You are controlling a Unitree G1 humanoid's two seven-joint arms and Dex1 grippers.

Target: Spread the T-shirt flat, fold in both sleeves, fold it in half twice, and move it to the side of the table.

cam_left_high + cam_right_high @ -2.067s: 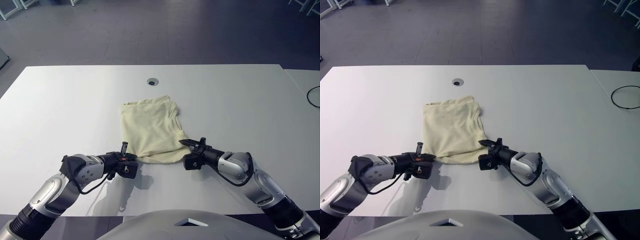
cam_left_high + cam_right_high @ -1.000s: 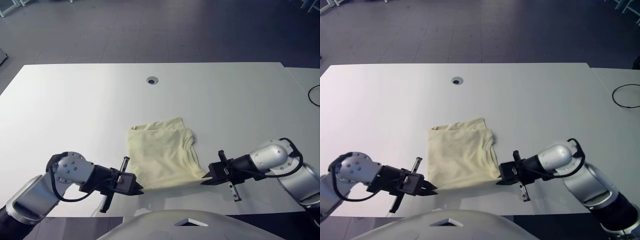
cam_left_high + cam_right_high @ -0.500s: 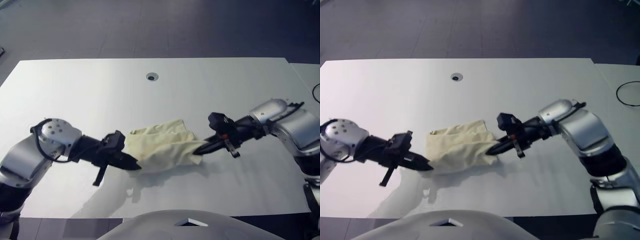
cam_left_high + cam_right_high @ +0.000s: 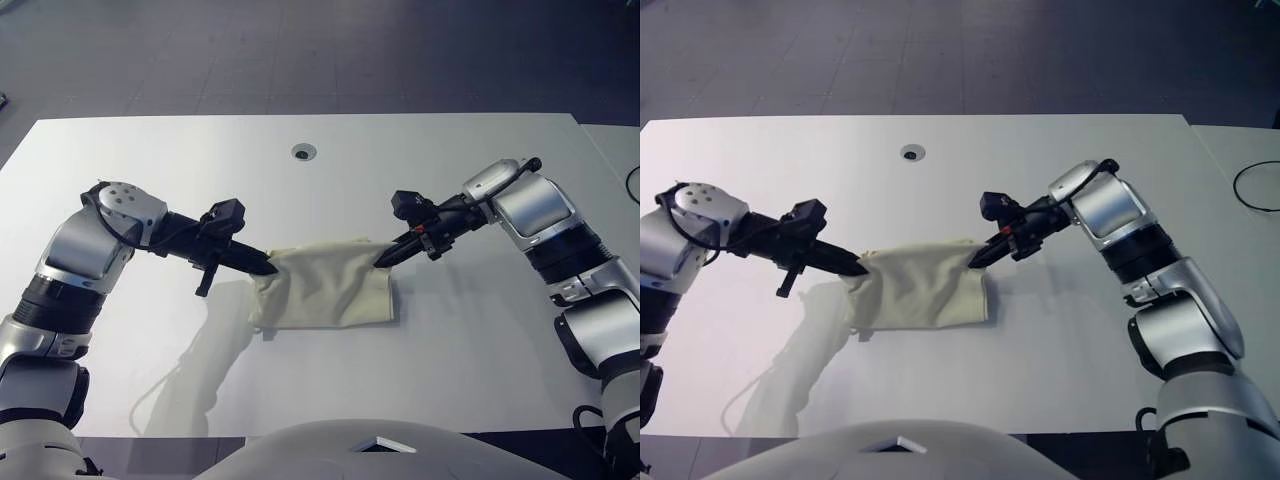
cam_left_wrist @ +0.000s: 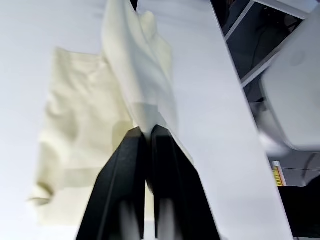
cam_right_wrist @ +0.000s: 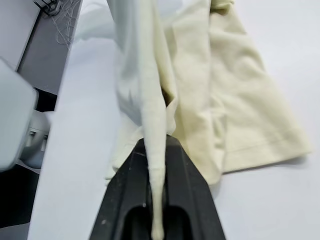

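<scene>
A pale yellow T-shirt (image 4: pixel 325 292), folded to a narrow rectangle, sits near the middle of the white table (image 4: pixel 480 350). Its far edge is lifted and stretched between both grippers. My left gripper (image 4: pixel 270 270) is shut on the shirt's left corner, and in the left wrist view the cloth (image 5: pixel 137 75) rises from between its black fingers (image 5: pixel 127 165). On the right corner my right gripper (image 4: pixel 381 262) is shut too, and the right wrist view has a fold of fabric (image 6: pixel 150 100) pinched in the gripper (image 6: pixel 155 150). The shirt's lower layer lies on the table.
A round cable hole (image 4: pixel 302 152) sits in the table beyond the shirt. A black cable loop (image 4: pixel 1255 186) lies on the neighbouring table at the far right. Bare tabletop lies on all sides of the shirt.
Both grippers closed on the shirt's near corners at the front edge, lifted them and carried them away from me over the shirt. The shirt is now shorter and doubled over.
</scene>
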